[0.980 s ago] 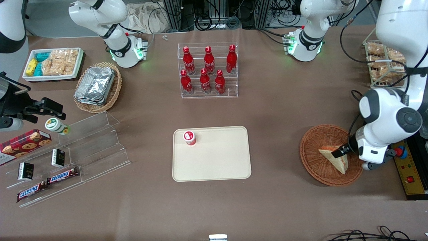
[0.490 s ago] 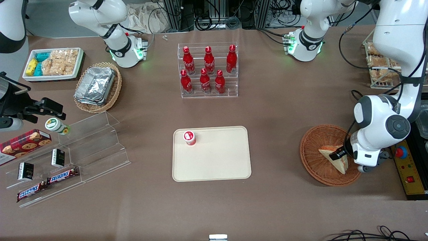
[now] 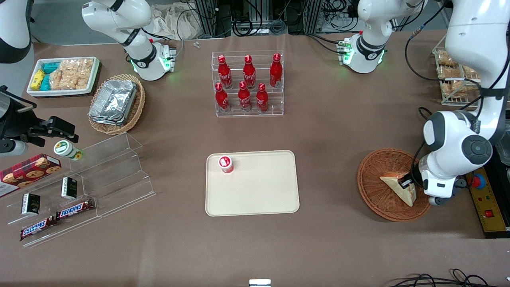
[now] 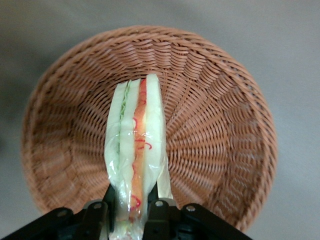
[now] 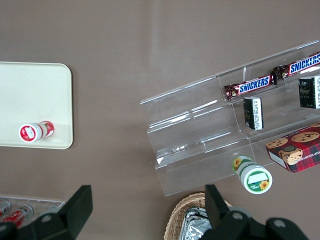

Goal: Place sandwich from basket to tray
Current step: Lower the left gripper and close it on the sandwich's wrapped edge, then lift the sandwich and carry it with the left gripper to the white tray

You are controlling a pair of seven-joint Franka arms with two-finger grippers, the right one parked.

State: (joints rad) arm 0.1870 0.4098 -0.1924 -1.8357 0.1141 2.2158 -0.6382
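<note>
The sandwich is a plastic-wrapped wedge of white bread with red and green filling, standing on edge in the round reddish-brown basket at the working arm's end of the table. My gripper is above the basket, shut on the sandwich. The wrist view shows the sandwich pinched between the two black fingers of the gripper, with the basket weave below. The beige tray lies at the table's middle, well apart from the basket.
A small red-capped bottle stands on the tray's corner. A clear rack of red bottles stands farther from the camera than the tray. A control box lies beside the basket. Acrylic steps with snacks are toward the parked arm's end.
The wrist and gripper have shifted slightly over the basket and settled on the sandwich's thick end; the sandwich has barely moved.
</note>
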